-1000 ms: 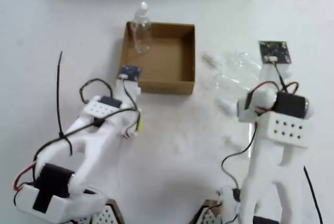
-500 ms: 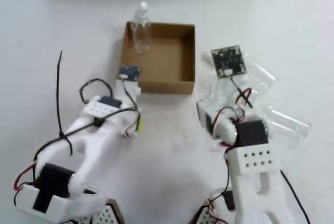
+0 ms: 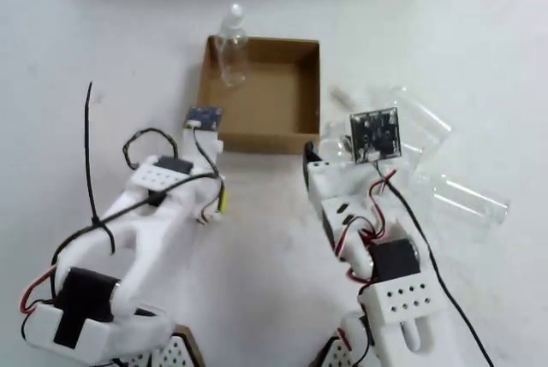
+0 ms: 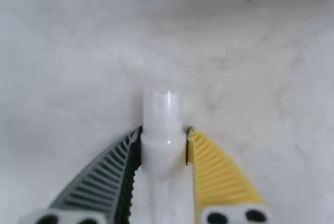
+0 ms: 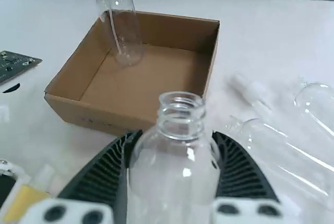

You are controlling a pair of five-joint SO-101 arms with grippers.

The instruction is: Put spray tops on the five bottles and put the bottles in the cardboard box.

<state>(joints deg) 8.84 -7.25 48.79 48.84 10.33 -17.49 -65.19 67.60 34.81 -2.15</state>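
Left end effector [image 4: 163,132] pinches a spray top [image 4: 163,106]; right end effector [image 5: 176,139] clamps an uncapped bottle [image 5: 180,174]. Align the top squarely over its neck before pressing.

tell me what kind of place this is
Probably a robotics test bench: two white arms with bare circuit boards on a white table, beside a cardboard box and loose clear bottles.

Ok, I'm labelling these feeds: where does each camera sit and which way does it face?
High view: fixed overhead, looking down on the cardboard box; left arm and right arm show.
Left wrist view: on that wrist, facing the tabletop; the left end effector grips a spray top.
Right wrist view: on that wrist, facing the box; the right end effector grips an open bottle.
Shared by high and right wrist: the capped bottle in the box.
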